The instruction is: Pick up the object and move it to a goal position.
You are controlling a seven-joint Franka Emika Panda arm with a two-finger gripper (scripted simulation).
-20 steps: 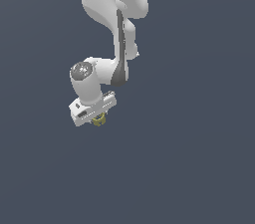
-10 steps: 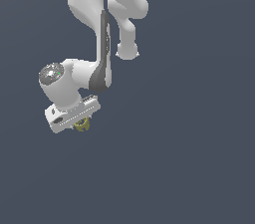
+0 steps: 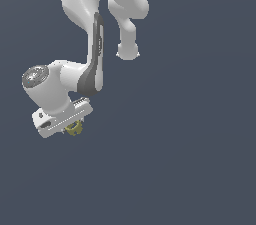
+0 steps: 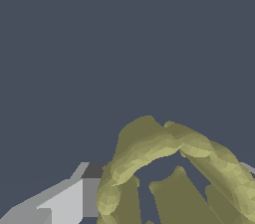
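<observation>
Only the wrist view shows the ring's [image 4: 164, 146] lumpy rim.

**Ring under the gripper, low at the exterior view's left**

The ring [image 3: 74, 128] sits between the fingers of the gripper [image 3: 73, 127], directly beneath the hand. The arm [image 3: 95, 54] rises above it toward the exterior view's right.
</observation>
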